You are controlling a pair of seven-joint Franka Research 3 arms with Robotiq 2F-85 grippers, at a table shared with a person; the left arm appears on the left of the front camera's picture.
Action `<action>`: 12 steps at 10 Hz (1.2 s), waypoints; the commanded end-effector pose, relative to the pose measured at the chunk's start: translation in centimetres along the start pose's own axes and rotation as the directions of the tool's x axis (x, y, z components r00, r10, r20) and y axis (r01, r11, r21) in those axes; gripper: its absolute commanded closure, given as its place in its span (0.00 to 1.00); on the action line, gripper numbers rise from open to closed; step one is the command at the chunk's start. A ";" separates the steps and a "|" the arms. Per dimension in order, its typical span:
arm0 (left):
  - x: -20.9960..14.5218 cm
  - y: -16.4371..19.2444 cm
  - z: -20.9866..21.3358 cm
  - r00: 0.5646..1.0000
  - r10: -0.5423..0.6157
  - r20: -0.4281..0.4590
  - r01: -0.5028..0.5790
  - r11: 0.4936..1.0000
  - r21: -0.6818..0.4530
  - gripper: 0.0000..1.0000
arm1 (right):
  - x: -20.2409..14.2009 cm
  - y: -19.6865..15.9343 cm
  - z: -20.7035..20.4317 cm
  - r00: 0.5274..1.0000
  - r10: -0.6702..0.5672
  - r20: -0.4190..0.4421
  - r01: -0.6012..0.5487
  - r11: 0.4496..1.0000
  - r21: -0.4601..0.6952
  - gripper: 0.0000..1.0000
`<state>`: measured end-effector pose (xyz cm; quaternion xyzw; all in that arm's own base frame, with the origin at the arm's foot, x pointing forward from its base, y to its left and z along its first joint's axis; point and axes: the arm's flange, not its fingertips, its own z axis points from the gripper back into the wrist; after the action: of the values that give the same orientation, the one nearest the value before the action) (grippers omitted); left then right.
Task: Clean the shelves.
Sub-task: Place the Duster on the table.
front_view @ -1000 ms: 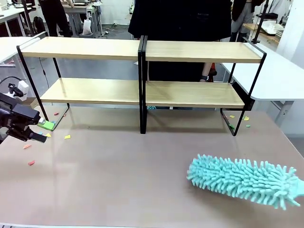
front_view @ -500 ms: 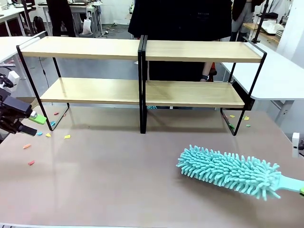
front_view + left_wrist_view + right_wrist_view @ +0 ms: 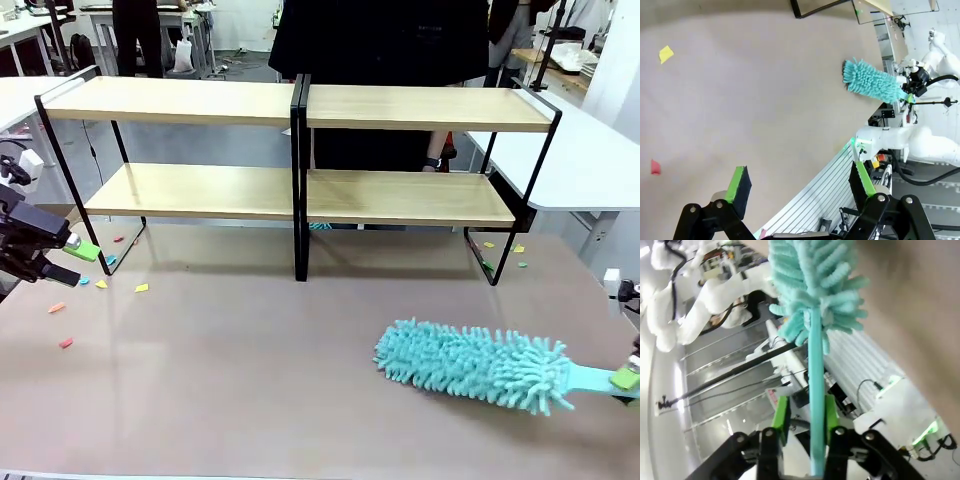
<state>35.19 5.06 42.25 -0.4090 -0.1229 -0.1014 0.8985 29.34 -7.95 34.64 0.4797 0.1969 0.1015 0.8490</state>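
Observation:
The shelves stand across the back of the table, two joined wooden tiers in a black frame, with bare boards. A teal fluffy duster lies on the table at the front right, also visible as the duster and the duster. Its thin handle runs to the right edge, where my right gripper holds it; the handle sits between the green pads of the right gripper. My left gripper hovers open and empty at the far left, by the shelf's left leg; from the wrist, the left gripper looks over bare tabletop.
Small coloured paper scraps lie on the table near the shelf's left leg, with a few more scraps by the right leg. A person in dark clothes stands behind the shelves. A white side table adjoins at the right.
The duster has shifted left and then settled lower onto the table, with its handle now showing at the right edge. My left gripper has drawn back toward the left edge.

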 end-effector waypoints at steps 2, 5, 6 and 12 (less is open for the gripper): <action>-0.1 0.0 -0.1 1.000 -0.019 0.014 0.020 1.000 -0.024 0.00 | 3.0 0.5 1.2 0.970 -0.046 0.240 0.083 0.986 -0.147 0.00; -0.1 0.0 -0.1 1.000 -0.019 0.014 0.020 1.000 -0.024 0.00 | 1.9 0.8 6.0 0.645 0.052 0.762 0.129 0.976 -0.175 0.00; -0.1 0.0 -0.1 1.000 -0.019 0.014 0.020 1.000 -0.024 0.00 | 1.0 1.1 6.4 0.554 0.116 0.824 0.093 0.975 -0.200 0.00; -0.1 0.0 -0.1 1.000 -0.019 0.014 0.020 1.000 -0.024 0.00 | -14.6 11.0 5.2 0.788 -0.088 0.609 -0.039 0.980 0.193 0.00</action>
<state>35.22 5.15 42.28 -0.4097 -0.1234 -0.0990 0.8984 25.33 -14.03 50.02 0.5477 -0.1249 -0.1050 0.8206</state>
